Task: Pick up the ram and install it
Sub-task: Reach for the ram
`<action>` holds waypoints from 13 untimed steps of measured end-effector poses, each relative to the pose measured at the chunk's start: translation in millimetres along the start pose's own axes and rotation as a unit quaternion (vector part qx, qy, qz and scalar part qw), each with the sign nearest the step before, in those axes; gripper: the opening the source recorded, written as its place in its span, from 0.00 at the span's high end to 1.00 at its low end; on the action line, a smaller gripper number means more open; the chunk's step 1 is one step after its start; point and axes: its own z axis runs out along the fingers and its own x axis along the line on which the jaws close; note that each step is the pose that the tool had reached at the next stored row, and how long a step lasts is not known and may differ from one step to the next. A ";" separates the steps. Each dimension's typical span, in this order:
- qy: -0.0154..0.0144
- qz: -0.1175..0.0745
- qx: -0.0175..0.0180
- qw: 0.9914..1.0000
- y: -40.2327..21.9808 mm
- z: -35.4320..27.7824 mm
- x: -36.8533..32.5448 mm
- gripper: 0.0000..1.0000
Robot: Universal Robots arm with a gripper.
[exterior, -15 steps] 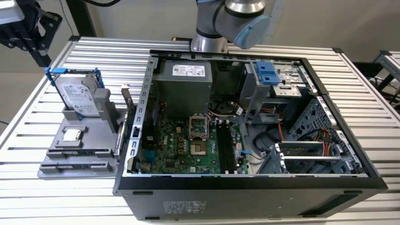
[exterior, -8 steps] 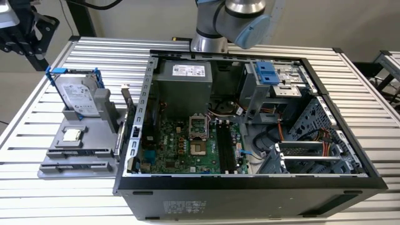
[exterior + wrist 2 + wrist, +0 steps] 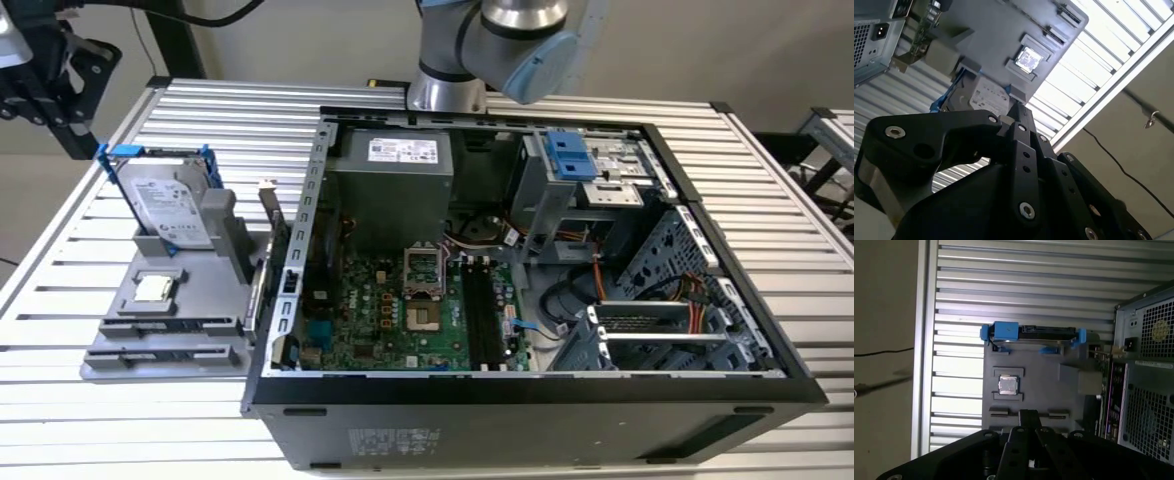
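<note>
A: Surfaces?
B: Ribbed aluminium slat table (image 3: 134, 420). On it, a flat grey plastic holder tray (image 3: 200, 295) beside an open black steel computer case (image 3: 534, 420).
A: What's in the tray?
B: Silver hard drive in blue frame (image 3: 167, 205), upright. Small square processor chip (image 3: 156, 288), flat. The ram (image 3: 160, 352) looks like the thin dark strip, edge-on in the front groove.
A: Tool?
B: Black gripper (image 3: 1016, 107) hangs clear of the tray, jaws together, holding nothing.
</note>
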 end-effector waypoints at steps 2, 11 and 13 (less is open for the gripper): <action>0.000 0.000 0.000 1.000 -2.0 0.0 0.1 1.00; 0.000 0.000 0.000 1.000 -12.0 -0.2 0.6 1.00; 0.000 0.000 0.000 1.000 -14.6 -0.2 0.7 1.00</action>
